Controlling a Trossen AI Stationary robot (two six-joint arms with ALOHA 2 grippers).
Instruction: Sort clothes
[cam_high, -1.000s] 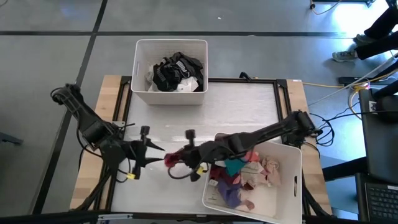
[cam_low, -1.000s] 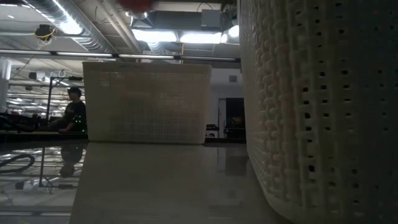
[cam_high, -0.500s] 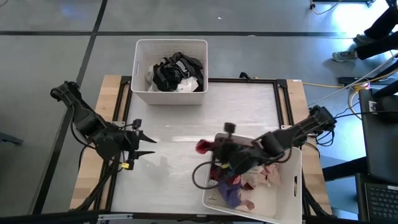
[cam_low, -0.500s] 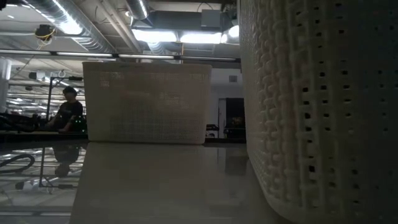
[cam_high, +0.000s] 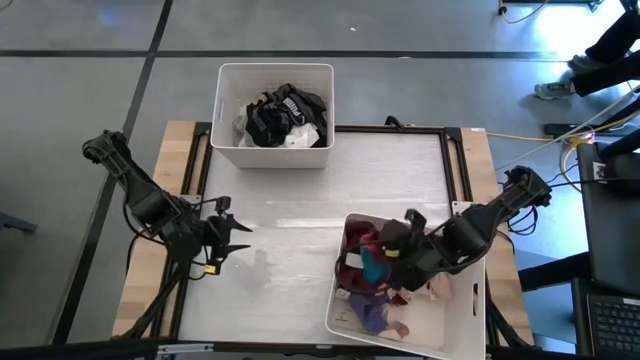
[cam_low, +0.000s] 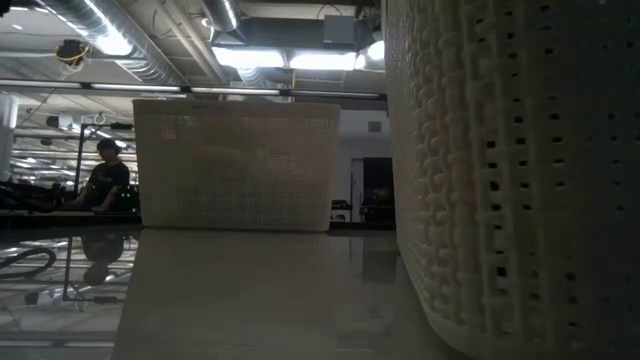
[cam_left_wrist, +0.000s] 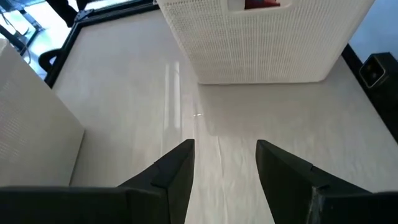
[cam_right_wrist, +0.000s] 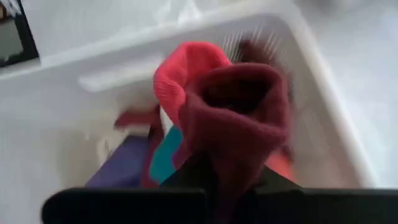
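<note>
The right gripper (cam_high: 392, 250) is above the near white rectangular plastic bin (cam_high: 465, 318) at the right side of the table. Its fingers are closed on a small maroon soft fabric garment (cam_right_wrist: 239, 115), which hangs over the other clothes in this bin: pink, purple, teal and beige pieces (cam_high: 385, 290). The left gripper (cam_high: 240, 236) is over the bare white table top (cam_high: 300, 180) at the left side, well apart from both bins, with its two dark fingers (cam_left_wrist: 177, 171) spread and nothing between them. The far white plastic bin (cam_high: 228, 110) contains black and white garments (cam_high: 280, 115). A person (cam_low: 103, 180) is in the room behind the table.
</note>
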